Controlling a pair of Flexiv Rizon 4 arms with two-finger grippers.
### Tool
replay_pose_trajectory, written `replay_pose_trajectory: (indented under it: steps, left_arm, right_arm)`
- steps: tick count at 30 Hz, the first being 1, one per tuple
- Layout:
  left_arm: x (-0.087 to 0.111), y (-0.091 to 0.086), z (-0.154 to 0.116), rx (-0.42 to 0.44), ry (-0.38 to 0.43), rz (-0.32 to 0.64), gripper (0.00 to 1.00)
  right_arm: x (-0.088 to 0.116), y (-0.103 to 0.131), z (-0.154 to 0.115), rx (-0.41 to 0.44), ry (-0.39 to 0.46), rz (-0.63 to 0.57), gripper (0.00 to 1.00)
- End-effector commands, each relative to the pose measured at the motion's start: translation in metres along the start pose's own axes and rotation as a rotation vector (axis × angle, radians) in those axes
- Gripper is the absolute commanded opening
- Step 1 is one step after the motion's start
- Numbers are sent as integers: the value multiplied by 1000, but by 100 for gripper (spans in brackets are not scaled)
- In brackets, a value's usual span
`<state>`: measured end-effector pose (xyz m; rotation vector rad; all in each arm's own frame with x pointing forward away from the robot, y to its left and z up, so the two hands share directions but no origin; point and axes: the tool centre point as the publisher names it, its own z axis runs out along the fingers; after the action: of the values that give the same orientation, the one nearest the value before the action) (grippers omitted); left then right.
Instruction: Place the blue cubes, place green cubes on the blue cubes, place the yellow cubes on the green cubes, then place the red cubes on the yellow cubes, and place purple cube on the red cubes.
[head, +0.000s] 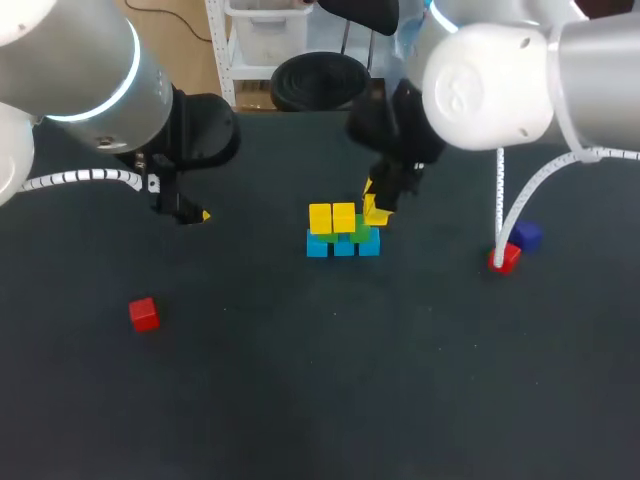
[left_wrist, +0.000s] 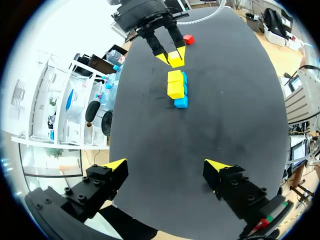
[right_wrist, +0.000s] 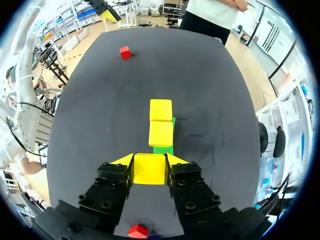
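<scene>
The right gripper (right_wrist: 149, 162) is clamped on a small yellow plastic cube (right_wrist: 149, 171), with one yellow-tipped finger pressed against each side face. It holds this cube at the right end of the stack in the middle of the dark table (head: 300, 390), just beside the two placed yellow cubes (head: 331, 217) and slightly tilted against them in the head view. I cannot tell whether it already touches the layer below.

The stack stands on a row of three blue cubes (head: 343, 247) running left to right. The green cubes (right_wrist: 162, 149) lie on top of them and are mostly covered, showing only as a green edge under the held cube and along the side of the yellow ones. The two placed yellow cubes touch each other and cover the left and middle spots.

The left gripper (left_wrist: 166, 167) hangs over the far left part of the table, well apart from the stack. Its fingers are spread wide with nothing between them.

One red cube (head: 144, 314) lies alone at the near left. A second red cube (head: 506, 258) sits well to the right of the stack. The bluish purple cube (head: 527, 235) is just beside it on the far side.
</scene>
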<state>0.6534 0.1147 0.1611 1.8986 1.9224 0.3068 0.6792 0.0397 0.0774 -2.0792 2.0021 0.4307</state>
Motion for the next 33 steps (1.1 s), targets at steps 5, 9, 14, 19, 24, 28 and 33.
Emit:
replay_pose_trajectory:
  steps: [5,9,14,19,24,28,33]
  left_arm:
    - [-1,0,1,-1,4,-2,100]
    - [-1,0,1,-1,4,-2,100]
    - [-1,0,1,-1,4,-2,100]
    - [-1,0,1,-1,4,-2,100]
    - [-1,0,1,-1,4,-2,100]
    - [-1,0,1,-1,4,-2,100]
    - [-1,0,1,-1,4,-2,100]
  right_arm:
    - [0,-1,0,7,4,8,0]
    - [-2,-4,0,15,0,7,0]
    - [-3,-5,1,15,1,5,0]
    - [-4,-6,3,10,5,-1,0]
    - [-3,-7,5,10,12,-3,0]
    - [-3,-8,5,10,15,-4,0]
    - [-3,-10,8,8,15,-6,0]
